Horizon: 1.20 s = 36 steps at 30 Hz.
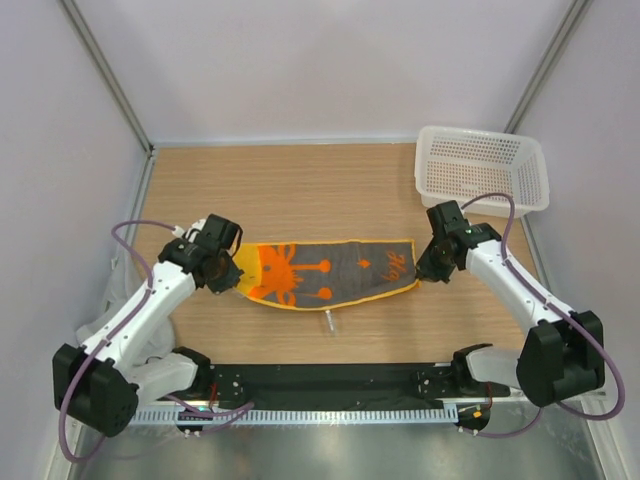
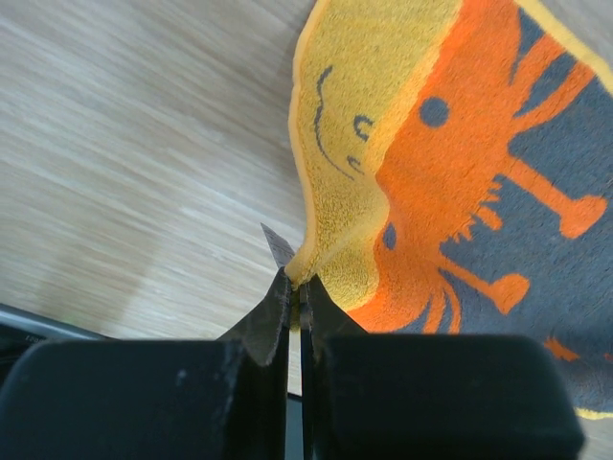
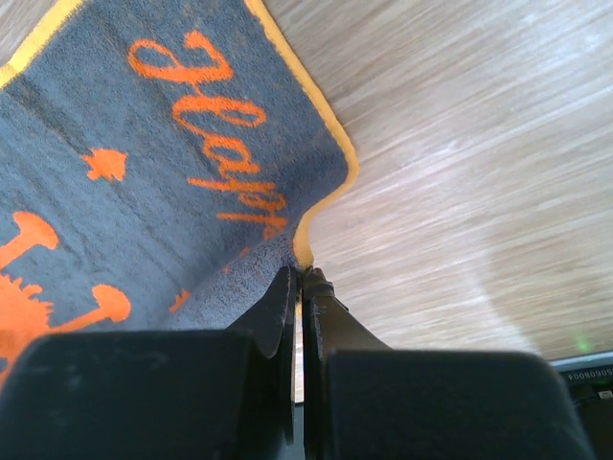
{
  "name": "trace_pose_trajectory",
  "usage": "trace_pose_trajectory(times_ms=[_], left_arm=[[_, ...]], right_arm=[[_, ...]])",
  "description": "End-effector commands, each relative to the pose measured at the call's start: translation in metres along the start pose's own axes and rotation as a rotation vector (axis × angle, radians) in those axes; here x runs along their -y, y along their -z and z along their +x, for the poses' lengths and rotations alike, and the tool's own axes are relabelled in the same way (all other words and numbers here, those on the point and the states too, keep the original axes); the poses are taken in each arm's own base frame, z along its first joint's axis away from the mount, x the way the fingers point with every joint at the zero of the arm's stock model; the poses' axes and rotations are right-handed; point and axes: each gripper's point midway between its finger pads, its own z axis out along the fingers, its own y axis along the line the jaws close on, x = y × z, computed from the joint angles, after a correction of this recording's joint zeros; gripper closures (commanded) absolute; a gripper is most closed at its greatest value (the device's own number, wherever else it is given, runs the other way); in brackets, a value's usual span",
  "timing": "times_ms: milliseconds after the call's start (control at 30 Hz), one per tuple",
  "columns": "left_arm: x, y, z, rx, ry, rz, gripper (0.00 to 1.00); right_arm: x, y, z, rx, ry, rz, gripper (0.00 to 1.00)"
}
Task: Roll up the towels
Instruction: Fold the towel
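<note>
- While the towel point(image 1: 330, 272) lies stretched on the table point(image 1: 300, 190), left gripper point(image 2: 295, 284) and right gripper point(image 3: 300, 278) each pinch an end.
- Only wrist views show jaws clenched on its yellow edge (overhead hides this).

Both arms are wearing glossy white shells on their long links, the left arm point(image 1: 150, 300) and the right arm point(image 1: 505, 280) alike, with chunky black joint housings point(image 1: 95, 390) bulging between them. A thin purple cable point(image 1: 140, 222) is looping off each arm. The black left gripper point(image 2: 295, 286) and black right gripper point(image 3: 300, 280) are showing matt, wedge-shaped fingers point(image 3: 273, 318) tapering from blocky, rounded bodies. A flat black base plate point(image 1: 330, 380) is carrying both arms, and a white toothed strip point(image 1: 330, 413) is running along its near edge.
</note>
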Motion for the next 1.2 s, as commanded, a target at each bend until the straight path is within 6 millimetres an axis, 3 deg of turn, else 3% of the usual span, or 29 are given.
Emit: trace_pose_trajectory(times_ms=[0,833,1167], left_arm=[[0.012,0.006,-0.027,0.054,-0.013,0.016,0.99],[0.048,-0.052,-0.088,-0.030,-0.026,-0.030,1.00],[0.053,-0.070,-0.104,-0.047,-0.016,-0.044,0.99]], right_arm=[[-0.021,0.005,-0.018,0.034,0.026,-0.052,0.99],[-0.071,-0.029,-0.080,0.051,0.087,0.000,0.99],[-0.076,-0.050,-0.087,0.021,0.089,0.019,0.99]])
